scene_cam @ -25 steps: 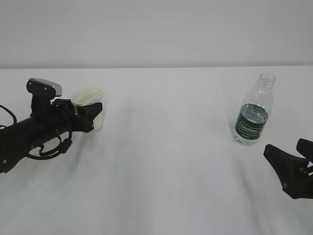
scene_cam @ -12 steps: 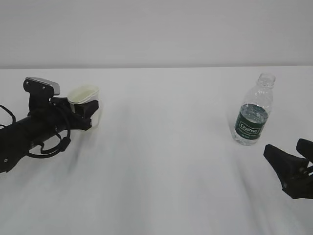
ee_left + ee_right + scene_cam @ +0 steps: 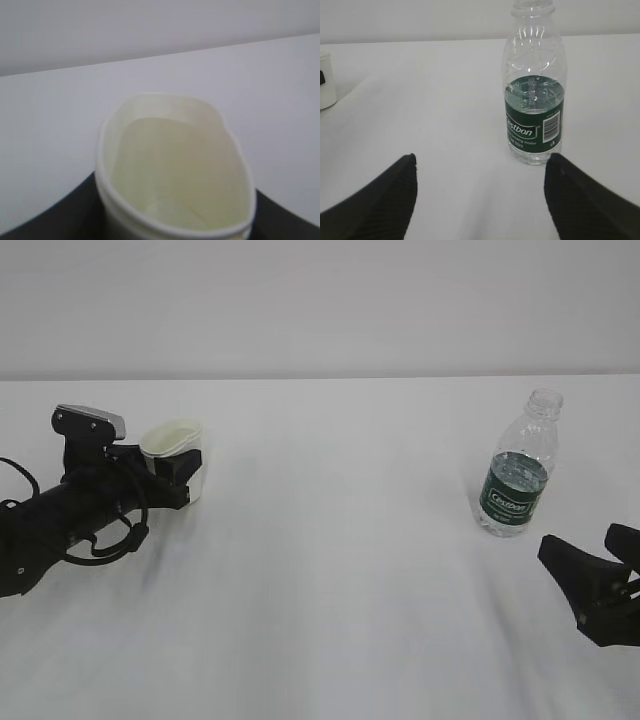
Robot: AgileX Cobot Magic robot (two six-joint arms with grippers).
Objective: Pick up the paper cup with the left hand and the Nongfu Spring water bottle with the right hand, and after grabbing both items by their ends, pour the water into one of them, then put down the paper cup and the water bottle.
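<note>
On the white bench (image 3: 330,570), the right hand (image 3: 592,578), fingers spread and empty, faces the upright clear ribbed C'estbon water bottle (image 3: 518,465) with dark green label, just beyond near the right edge. The left hand (image 3: 165,468) clasps the cream paper cup (image 3: 177,448) near the left edge.

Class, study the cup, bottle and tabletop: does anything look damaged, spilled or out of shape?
Yes: the paper cup held in the left claw is squeezed, its rim oval rather than round. The water bottle stands upright, capless, apart from the open right claw. No spill shows.
</note>
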